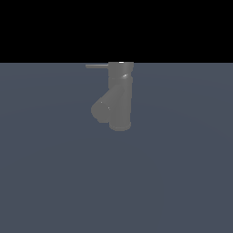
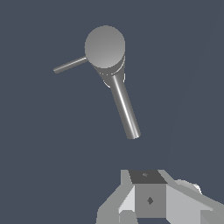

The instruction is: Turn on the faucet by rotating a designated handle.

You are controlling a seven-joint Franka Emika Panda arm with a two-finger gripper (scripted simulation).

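- Jaws [image 2: 131, 216]: only the gripper's base shows at the edge of the wrist view, fingertips cut off, so I can't tell if they're wide or narrow. Nothing in them as far as I can see.
- Looks like the approach step to me: the gripper hangs above the bench [image 1: 182, 182], well apart from the faucet [image 1: 120, 98], no contact yet.
- Next move, I'd guess: drop toward the handle [image 1: 97, 66], get beside its free end, then push sideways to swing it around the body's axis.
- Faucet stands upright on the bench, about centre in the exterior view.
- It's a dull grey cylinder, with a thick spout angling from its lower side toward the exterior view's left.
- Handle is a skinny straight rod off the top, horizontal, also pointing to the exterior view's left.
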